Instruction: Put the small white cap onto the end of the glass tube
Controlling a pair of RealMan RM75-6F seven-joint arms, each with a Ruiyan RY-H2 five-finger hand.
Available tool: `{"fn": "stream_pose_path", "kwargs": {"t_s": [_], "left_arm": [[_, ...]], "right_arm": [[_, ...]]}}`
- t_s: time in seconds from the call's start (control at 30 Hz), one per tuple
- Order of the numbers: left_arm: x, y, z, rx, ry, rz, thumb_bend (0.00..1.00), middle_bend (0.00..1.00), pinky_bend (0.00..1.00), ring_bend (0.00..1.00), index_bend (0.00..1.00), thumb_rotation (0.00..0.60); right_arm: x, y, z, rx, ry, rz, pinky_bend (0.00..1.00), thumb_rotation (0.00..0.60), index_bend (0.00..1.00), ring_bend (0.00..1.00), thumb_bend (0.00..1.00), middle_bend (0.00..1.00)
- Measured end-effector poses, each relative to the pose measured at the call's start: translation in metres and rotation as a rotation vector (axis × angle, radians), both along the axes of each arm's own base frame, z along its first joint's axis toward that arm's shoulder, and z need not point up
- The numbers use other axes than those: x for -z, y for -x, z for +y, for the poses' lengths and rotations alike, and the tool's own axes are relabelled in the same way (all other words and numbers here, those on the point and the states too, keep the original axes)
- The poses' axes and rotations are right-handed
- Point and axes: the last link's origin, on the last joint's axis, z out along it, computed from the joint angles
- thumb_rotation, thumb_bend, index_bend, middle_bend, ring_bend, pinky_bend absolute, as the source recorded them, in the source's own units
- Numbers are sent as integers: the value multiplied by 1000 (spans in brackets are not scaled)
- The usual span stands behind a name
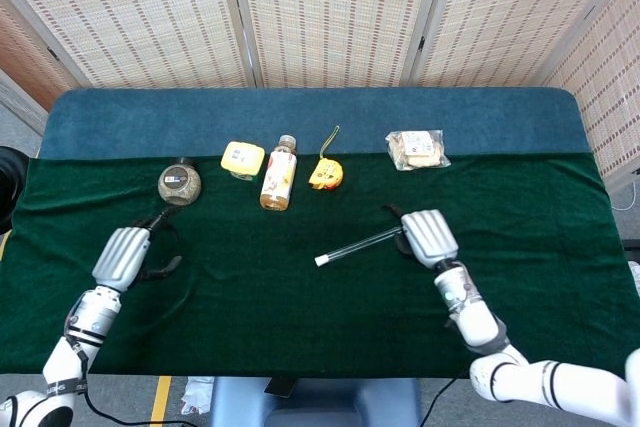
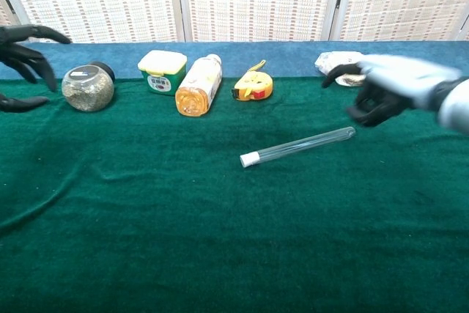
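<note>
Task judged complete: the small white cap (image 2: 250, 158) is seated on the near-left end of the glass tube (image 2: 300, 145). The clear, slender tube is laid flat mid-table (image 1: 300, 327), unheld. Right hand (image 2: 388, 89) and left hand (image 1: 122, 254) are spread, holding nothing.

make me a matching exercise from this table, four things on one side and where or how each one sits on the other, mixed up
Things:
1. glass tube
2. round jar
3. yellow tape measure
4. right hand

Places or states:
A. lifted off the cloth, holding nothing
B. far left of the back row
C. lying alone on the green cloth, white cap on its near end
D. just right of the lying bottle

Pairs: 1-C, 2-B, 3-D, 4-A
</note>
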Motion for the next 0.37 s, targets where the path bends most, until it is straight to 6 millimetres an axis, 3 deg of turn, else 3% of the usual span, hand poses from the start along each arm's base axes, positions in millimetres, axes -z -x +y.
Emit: {"fn": "stream_pose_path", "kwargs": {"t_s": [0.2, 0.23, 0.37], "left_arm": [[-22, 35, -16, -62, -123, 80, 384, 477, 250, 348, 285, 600], [-25, 39, -20, -70, -140, 85, 384, 477, 247, 344, 283, 600], [-37, 56, -44, -107, -202, 103, 384, 464, 236, 316, 271, 600]], "right_arm": [[-72, 44, 37, 45, 143, -5, 546, 600, 271, 518, 607, 374], [-83, 53, 47, 56, 162, -14, 481, 600, 271, 452, 607, 324], [-109, 75, 78, 86, 229, -47, 376, 600, 271, 333, 607, 237]]}}
